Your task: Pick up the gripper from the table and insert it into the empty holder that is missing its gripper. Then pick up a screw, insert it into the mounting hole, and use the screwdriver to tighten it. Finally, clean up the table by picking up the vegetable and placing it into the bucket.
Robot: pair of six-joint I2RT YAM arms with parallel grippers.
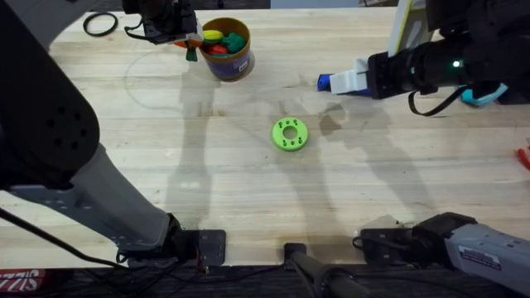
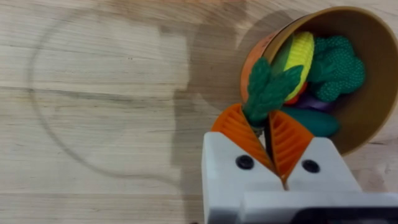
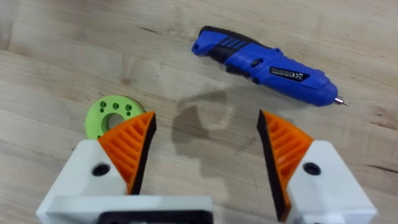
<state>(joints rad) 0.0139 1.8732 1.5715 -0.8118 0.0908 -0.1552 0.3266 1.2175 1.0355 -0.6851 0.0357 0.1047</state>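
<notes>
My left gripper is shut on the green leafy top of a vegetable, held just beside the bucket's rim. The tan bucket with a dark lower band stands at the table's far side, left of centre, and holds several toy vegetables. My right gripper hangs open above the bare table, with the blue screwdriver lying just beyond its fingertips. In the overhead view the screwdriver pokes out past the right gripper. The loose gripper, its holder and the screw are out of view.
A flat green disc with holes lies at the table's middle, and the disc sits beside my right gripper's finger. A black cable ring rests at the far left. A red item shows at the right edge.
</notes>
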